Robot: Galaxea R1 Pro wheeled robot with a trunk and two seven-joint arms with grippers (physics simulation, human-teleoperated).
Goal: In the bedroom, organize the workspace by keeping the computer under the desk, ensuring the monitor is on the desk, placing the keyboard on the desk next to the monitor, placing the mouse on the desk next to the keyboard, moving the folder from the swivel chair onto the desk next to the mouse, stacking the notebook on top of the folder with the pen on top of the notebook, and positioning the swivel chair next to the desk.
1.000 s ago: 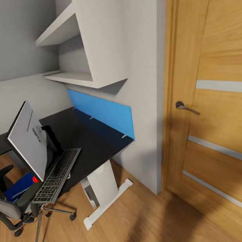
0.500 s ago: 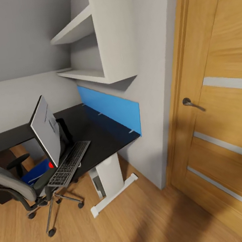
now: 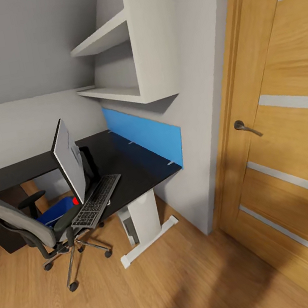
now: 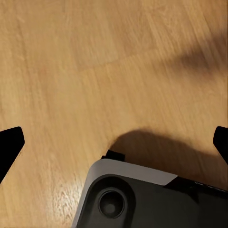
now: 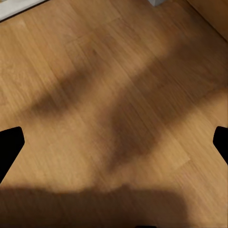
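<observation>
The black-topped desk (image 3: 131,170) with its blue back panel stands against the wall at left centre. On it the monitor (image 3: 69,161) stands nearly edge-on, grey back towards me, its red dot low beside the keyboard (image 3: 97,200). The keyboard lies at the desk's front edge and overhangs it. The grey swivel chair (image 3: 21,220) stands by that edge with the blue folder (image 3: 58,211) on its seat. The light-grey computer (image 3: 129,227) sits under the desk beside the white leg. My left gripper (image 4: 114,145) and right gripper (image 5: 114,142) hang open over wooden floor. The mouse, notebook and pen are out of view.
A wooden door (image 3: 280,126) with a metal handle (image 3: 245,127) fills the right side. White wall shelves (image 3: 121,53) hang above the desk. My dark base (image 4: 142,199) shows in the left wrist view. Wooden floor (image 3: 186,279) lies open between me and the desk.
The whole head view has shifted: the camera has moved, so the desk, monitor and chair now sit further right and smaller. The things themselves have not moved.
</observation>
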